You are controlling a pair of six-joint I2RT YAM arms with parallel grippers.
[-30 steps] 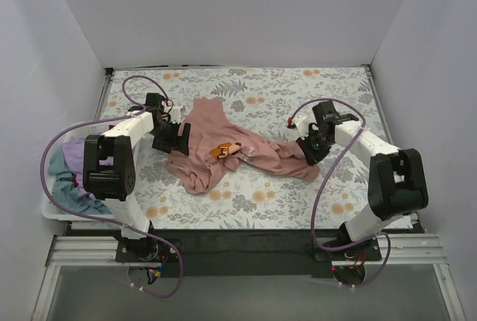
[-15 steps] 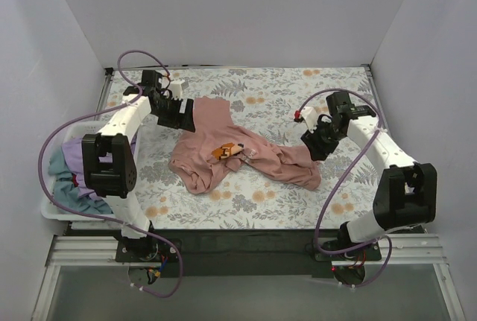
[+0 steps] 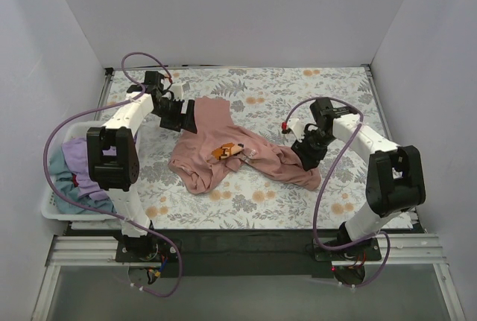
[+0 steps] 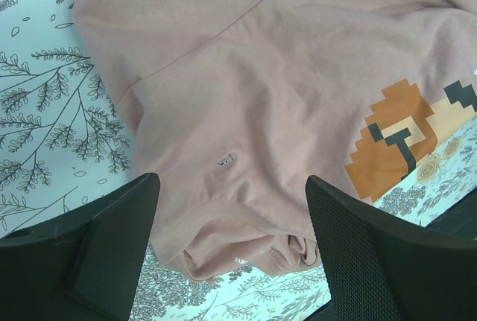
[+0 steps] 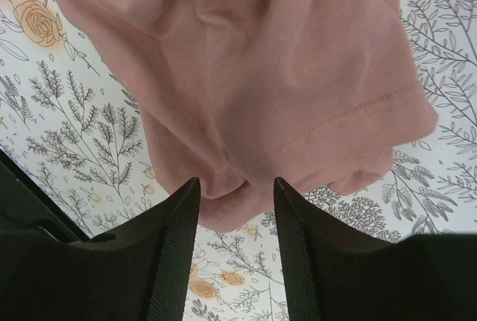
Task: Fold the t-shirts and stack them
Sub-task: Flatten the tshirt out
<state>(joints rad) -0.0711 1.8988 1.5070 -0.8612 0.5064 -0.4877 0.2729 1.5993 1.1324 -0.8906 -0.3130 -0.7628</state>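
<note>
In the last half-second the right gripper has stayed over the right end of the salmon-pink t-shirt; the left gripper has hardly shifted. The shirt lies crumpled across the middle of the table. The left gripper hangs wide open over the shirt's far-left end, holding nothing. The right one is narrow with nothing between its fingers yet, the cloth lying below them. My worry is the bunched layers: either gripper may catch several and lift a twisted lump, or a thin fold may slip out. The table wears a floral covering, pale walls close in three sides, and a white basket by the near-left corner holds a lavender shirt and a teal shirt.
</note>
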